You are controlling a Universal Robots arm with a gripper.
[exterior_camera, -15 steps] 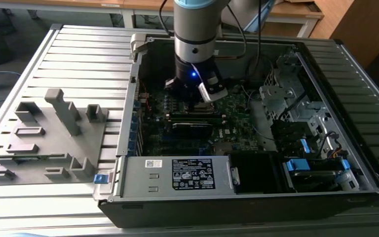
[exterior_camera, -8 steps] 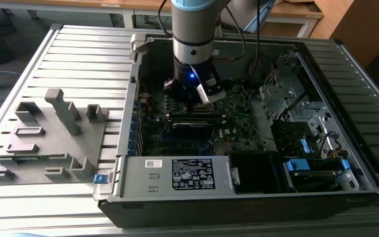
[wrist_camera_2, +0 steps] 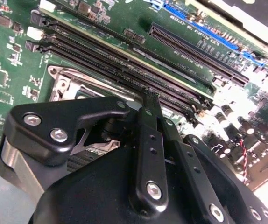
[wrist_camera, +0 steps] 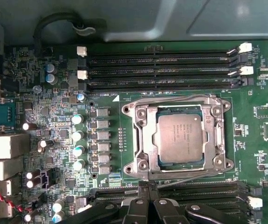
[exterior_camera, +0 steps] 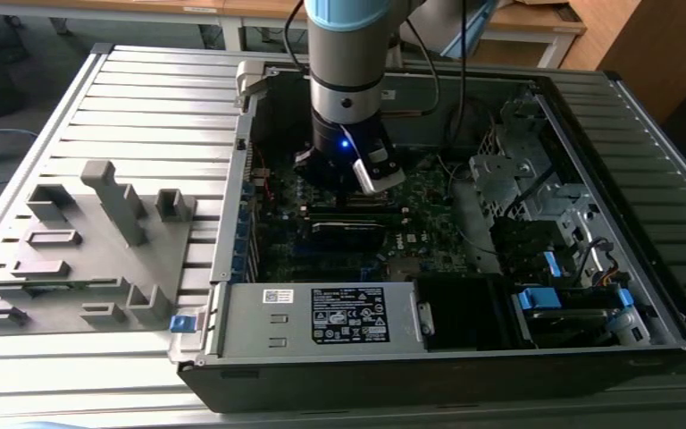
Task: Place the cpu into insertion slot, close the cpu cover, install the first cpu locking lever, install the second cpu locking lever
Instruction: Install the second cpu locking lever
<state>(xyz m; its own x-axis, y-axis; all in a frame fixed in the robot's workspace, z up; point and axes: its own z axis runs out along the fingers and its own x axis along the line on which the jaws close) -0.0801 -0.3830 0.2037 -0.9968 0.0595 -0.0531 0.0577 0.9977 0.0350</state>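
**CPU seated in socket, cover down, arm low over the board**

Exterior view: the arm point(exterior_camera: 346, 80) reaches straight down into an open computer case point(exterior_camera: 439, 357) lying on a slatted metal table point(exterior_camera: 140, 107). Its wrist end sits low over the green motherboard point(exterior_camera: 421, 192), toward the exterior view's left of the case interior. A grey moulded fixture tray point(exterior_camera: 81, 259) lies on the table outside the case, on the exterior view's left. A labelled power supply box point(exterior_camera: 319, 317) fills the near edge of the case.

First wrist view: the cpu point(wrist_camera: 179, 138), dull silver square, lies flat inside the insertion slot point(wrist_camera: 138, 140). The cpu cover point(wrist_camera: 216, 135), a silvery frame, lies flat around the chip with the metal top showing through its cut-out. Thin wire levers run along the frame edges; whether they are latched I cannot tell. Long black memory slots point(wrist_camera: 162, 65) run along one side of the socket, with a second bank on the opposite side, next to the gripper point(wrist_camera: 148, 205).

Second wrist view: the gripper point(wrist_camera_2: 149, 105) has its black fingers point(wrist_camera_2: 150, 140) brought together, nothing seen between them. The tips hang just over the memory slots point(wrist_camera_2: 124, 65) beside the socket rim; contact with the board cannot be made out.
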